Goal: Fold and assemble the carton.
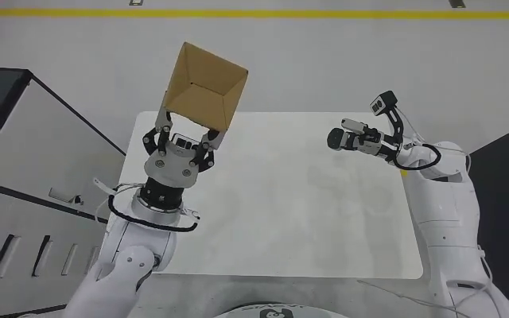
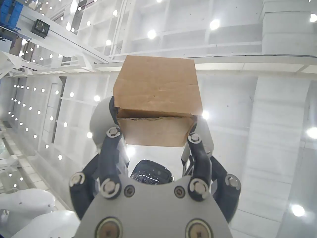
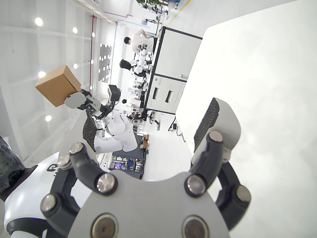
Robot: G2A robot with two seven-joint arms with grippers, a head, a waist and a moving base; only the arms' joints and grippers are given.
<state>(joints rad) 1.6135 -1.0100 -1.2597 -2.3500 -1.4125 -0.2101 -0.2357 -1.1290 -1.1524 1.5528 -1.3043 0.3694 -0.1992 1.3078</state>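
A brown cardboard carton (image 1: 204,86) is held up in the air above the far left corner of the white table (image 1: 302,207), its open mouth facing the top camera. My left gripper (image 1: 188,129) is shut on its lower end, one finger on each side. In the left wrist view the carton (image 2: 158,92) shows a closed brown face with a rough seam across it, between my fingers (image 2: 112,137). From the right wrist view the carton (image 3: 58,85) hangs far off in the left gripper. My right gripper (image 1: 334,139) hovers over the table's far right side, open with nothing between its fingers (image 3: 210,120).
A grey cabinet with drawers (image 1: 48,159) stands close against the table's left side. The table top (image 3: 260,75) is bare white. A yellow floor line (image 1: 254,13) runs beyond the table. People work at benches far behind in the room.
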